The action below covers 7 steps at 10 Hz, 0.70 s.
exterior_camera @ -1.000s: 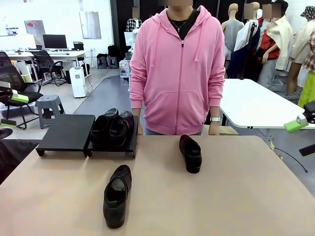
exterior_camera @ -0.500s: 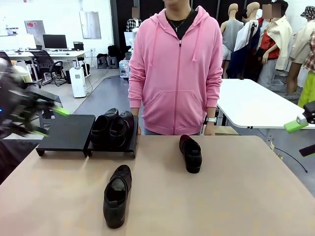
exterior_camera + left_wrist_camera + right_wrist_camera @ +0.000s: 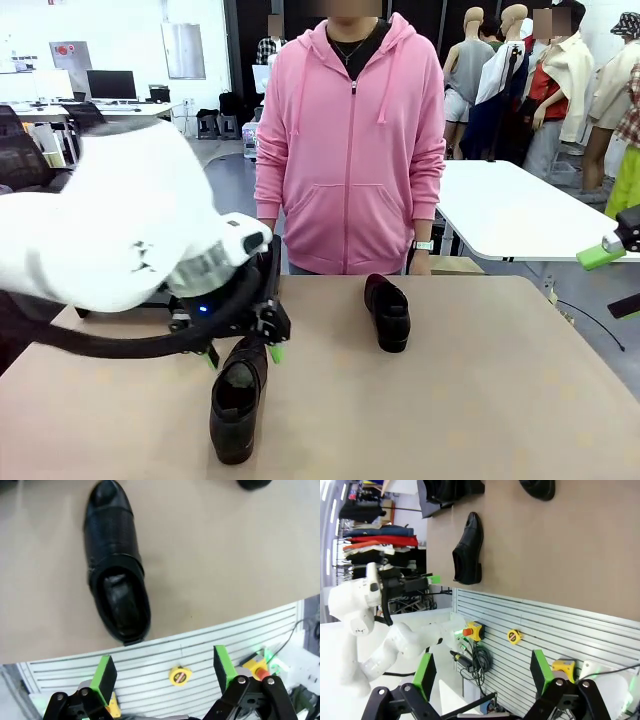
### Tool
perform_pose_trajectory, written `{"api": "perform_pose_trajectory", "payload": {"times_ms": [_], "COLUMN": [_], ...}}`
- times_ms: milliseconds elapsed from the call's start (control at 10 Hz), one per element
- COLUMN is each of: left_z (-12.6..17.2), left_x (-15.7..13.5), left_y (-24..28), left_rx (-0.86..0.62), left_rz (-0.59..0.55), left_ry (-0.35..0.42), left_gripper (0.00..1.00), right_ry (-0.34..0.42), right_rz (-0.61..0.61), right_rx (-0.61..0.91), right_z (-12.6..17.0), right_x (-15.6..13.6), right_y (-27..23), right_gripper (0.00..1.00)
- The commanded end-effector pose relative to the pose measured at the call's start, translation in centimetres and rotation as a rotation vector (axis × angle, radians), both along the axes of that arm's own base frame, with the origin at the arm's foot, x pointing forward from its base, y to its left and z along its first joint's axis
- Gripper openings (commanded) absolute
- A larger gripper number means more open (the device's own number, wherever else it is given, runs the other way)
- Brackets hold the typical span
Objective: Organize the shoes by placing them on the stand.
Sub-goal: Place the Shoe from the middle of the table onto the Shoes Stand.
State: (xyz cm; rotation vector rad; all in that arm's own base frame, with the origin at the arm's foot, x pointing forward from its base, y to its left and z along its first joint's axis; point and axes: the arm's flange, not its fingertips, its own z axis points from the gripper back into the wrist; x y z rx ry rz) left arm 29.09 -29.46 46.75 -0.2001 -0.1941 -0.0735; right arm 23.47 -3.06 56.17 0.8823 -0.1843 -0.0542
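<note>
Open tabletop (image 3: pixel 500 400) right of far shoe (image 3: pixel 388 312), left arm (image 3: pixel 110 235) over near shoe (image 3: pixel 237 398)

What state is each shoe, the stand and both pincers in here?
Near shoe: flat on the table, not gripped.
Far shoe: on the table, untouched.
Two shoes: resting on the stand.
Left pincer: open, above the near shoe, empty.
Right pincer: open, off the table's side, empty.
</note>
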Motion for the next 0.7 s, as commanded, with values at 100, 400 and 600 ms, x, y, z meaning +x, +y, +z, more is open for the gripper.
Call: {"api": "perform_pose_trajectory", "payload": {"times_ms": [100, 400, 600], "left_z": [1.4, 1.0, -3.1], "left_x": [-0.7, 0.3, 3.0], "left_y": [2.0, 0.9, -1.3], "left_rx": [-0.042, -0.039, 0.016], "left_rz": [0.034, 0.006, 0.107], "left_ry": [-0.038, -0.009, -0.041], "left_gripper": [1.00, 1.00, 1.00], "right_ry": [-0.004, -0.004, -0.004], "right_rz": [0.001, 0.001, 0.001], "right_rx": [0.018, 0.018, 0.018], "right_z": [0.5, 0.5, 0.5], "right_x": [0.0, 0.0, 0.0], "right_y": [0.0, 0.0, 0.0], "right_gripper": [1.00, 1.00, 1.00]}}
